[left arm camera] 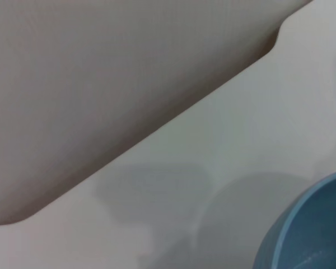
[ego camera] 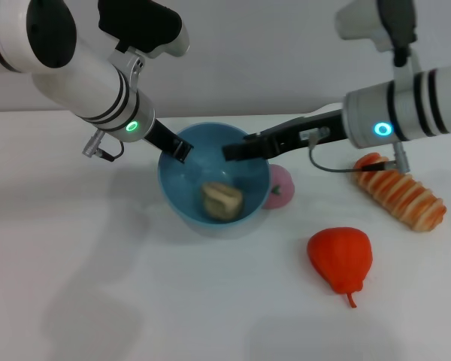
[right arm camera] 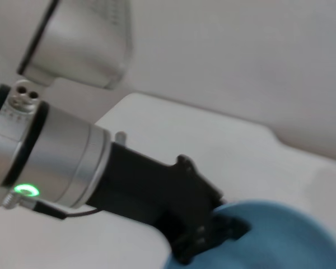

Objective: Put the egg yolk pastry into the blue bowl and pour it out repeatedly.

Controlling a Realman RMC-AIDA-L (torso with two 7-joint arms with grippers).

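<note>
Egg yolk pastry (ego camera: 222, 201): lies on the floor of the blue bowl (ego camera: 177, 197), on the side nearer the robot, flat tan face turned up; touched by neither claw.
Left claw (ego camera: 182, 150): at the bowl's far-left rim, clenched on the blue bowl's wall; the right wrist view shows its black fingers (right arm camera: 213, 235) closed over the rim.
Right claw (ego camera: 237, 151): reaches in from the right and hangs over the bowl's far rim, above the pastry and clear of it; cannot tell whether its fingers are parted or closed.
Blue bowl contents: the egg yolk pastry only.
Blue bowl attitude: mouth tipped toward the robot.
Pink ball (ego camera: 279, 186): touching the bowl's right outer wall.
Red pear-shaped fruit (ego camera: 340, 258): on the tabletop (ego camera: 98, 301), front right, apart from the bowl.
Striped bread roll (ego camera: 402, 194): far right, under the right arm.
Open room: wide bare tabletop left and front-left of the bowl; tabletop's far edge close behind it.
</note>
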